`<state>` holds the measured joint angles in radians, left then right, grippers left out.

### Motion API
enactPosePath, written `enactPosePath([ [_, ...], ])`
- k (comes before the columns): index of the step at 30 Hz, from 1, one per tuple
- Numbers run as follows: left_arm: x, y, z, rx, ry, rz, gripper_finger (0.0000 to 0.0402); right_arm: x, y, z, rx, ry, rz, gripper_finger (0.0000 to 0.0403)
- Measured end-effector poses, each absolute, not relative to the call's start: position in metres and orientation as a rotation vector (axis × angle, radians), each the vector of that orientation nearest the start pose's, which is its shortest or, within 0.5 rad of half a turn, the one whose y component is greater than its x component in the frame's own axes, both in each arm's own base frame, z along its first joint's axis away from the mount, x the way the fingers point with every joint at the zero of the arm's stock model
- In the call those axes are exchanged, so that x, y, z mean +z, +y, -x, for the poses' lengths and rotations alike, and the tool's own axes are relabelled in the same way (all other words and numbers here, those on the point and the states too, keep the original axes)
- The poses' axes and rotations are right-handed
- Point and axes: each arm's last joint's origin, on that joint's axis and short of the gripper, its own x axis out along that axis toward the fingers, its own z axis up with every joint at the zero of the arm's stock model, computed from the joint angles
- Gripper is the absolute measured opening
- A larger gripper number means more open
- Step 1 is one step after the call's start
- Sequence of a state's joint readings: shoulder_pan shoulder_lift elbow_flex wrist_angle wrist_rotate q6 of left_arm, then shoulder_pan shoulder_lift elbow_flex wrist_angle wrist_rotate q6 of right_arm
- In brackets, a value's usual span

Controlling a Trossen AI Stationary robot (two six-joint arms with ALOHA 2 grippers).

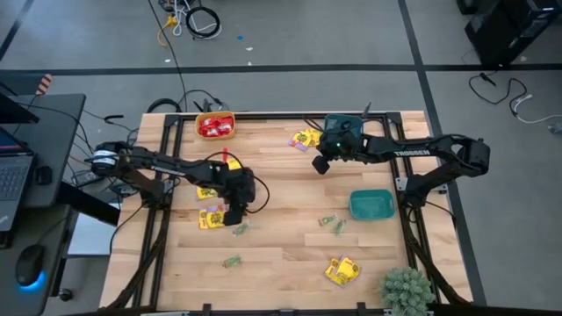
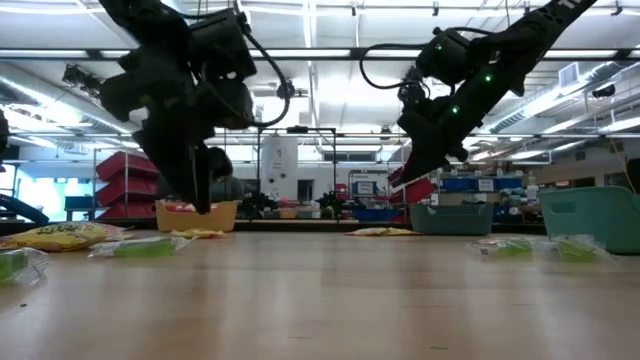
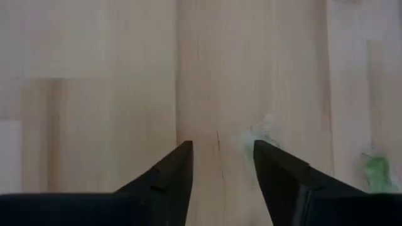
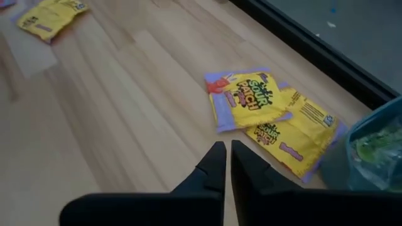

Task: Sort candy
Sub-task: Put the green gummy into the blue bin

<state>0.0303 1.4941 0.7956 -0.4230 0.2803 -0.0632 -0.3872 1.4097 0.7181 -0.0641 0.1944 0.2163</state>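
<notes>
Pale green wrapped candy packets lie nearest on your wooden worktop. Your left hand hovers released above one; your right hand, clenched empty, hangs near yellow packets.

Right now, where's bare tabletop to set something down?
Free: the centre strip between the left gripper and the teal bowl, and the front-left corner near the lone green packet. Crowded: yellow packets by the left gripper, green packets beside the bowl.

Left hand hangs low, fingers parted; right hand raised, fingers nearly together.
</notes>
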Motion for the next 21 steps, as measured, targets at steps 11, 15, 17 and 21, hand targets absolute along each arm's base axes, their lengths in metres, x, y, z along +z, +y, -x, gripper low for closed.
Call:
enactPosePath([
  [11, 0.128, 0.001, -0.282, -0.387, 1.193, 0.415, 0.0172, 0.188, -0.107, -0.253, -0.628, 0.699, -0.269, 0.0015],
  [15, 0.124, 0.004, -0.284, -0.417, 1.177, 0.402, 0.0157, 0.188, -0.108, -0.253, -0.627, 0.700, -0.266, 0.0011],
  [17, 0.123, 0.006, -0.285, -0.414, 1.168, 0.372, 0.0132, 0.188, -0.107, -0.253, -0.629, 0.700, -0.262, 0.0009],
  [21, 0.123, 0.009, -0.287, -0.402, 1.146, 0.310, 0.0044, 0.188, -0.108, -0.253, -0.637, 0.699, -0.254, 0.0007],
])
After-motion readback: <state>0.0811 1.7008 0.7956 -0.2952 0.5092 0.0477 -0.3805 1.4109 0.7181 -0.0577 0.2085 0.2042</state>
